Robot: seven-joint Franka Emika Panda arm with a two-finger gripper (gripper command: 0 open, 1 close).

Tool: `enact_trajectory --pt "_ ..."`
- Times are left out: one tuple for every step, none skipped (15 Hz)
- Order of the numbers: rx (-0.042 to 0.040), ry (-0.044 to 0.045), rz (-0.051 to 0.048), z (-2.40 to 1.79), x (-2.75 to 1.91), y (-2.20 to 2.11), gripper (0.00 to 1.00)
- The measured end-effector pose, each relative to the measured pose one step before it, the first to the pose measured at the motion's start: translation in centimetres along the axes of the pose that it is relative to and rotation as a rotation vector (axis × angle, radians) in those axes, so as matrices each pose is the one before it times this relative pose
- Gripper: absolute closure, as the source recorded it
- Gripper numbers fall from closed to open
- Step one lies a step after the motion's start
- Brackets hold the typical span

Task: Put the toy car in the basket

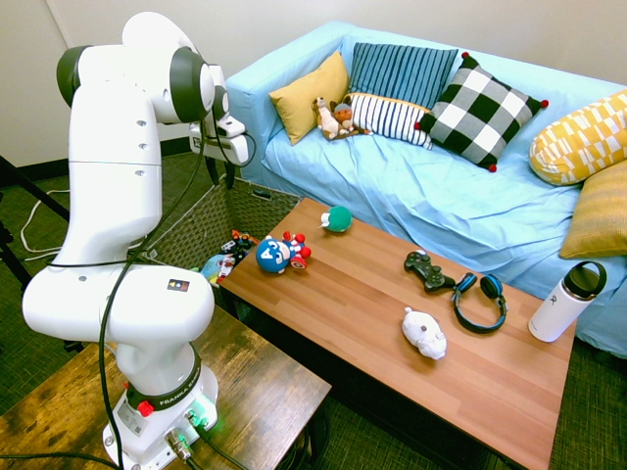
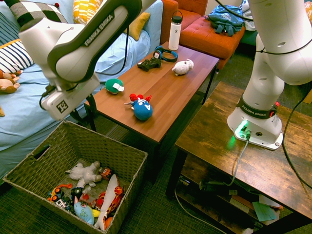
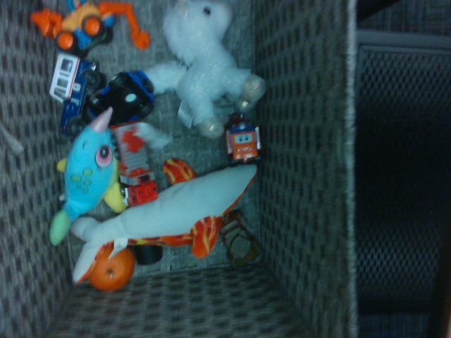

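Observation:
The toy car (image 3: 134,165), slim and red with white parts and black wheels, lies on the floor of the woven basket (image 3: 303,141) between a blue narwhal plush (image 3: 84,176) and a long white plush (image 3: 169,208). From the second exterior view the toy car (image 2: 99,199) shows as a red patch among the toys in the basket (image 2: 124,153). My gripper (image 1: 223,178) hangs above the basket (image 1: 191,225), open, with nothing between its fingers.
The basket also holds a white furry plush (image 2: 85,171) and small vehicles. On the wooden table (image 1: 372,323) sit a round blue-and-red figure (image 1: 277,254), a green ball (image 1: 337,218), a black controller (image 1: 428,271), headphones (image 1: 482,299), a white plush (image 1: 424,333) and a bottle (image 1: 568,301). A blue sofa (image 1: 441,196) stands behind.

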State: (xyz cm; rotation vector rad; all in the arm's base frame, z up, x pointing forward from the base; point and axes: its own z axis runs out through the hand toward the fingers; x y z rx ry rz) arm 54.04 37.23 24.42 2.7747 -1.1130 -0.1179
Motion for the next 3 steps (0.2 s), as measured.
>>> enact_trajectory --pt "0.03345 0.00327 0.02423 -1.929 2.428 1.681 0.00" --pt "0.04100 -0.00264 0.02587 -1.947 2.792 1.807 0.00" --pt "0.04061 -0.01181 0.02692 -1.975 3.063 2.119 0.00"
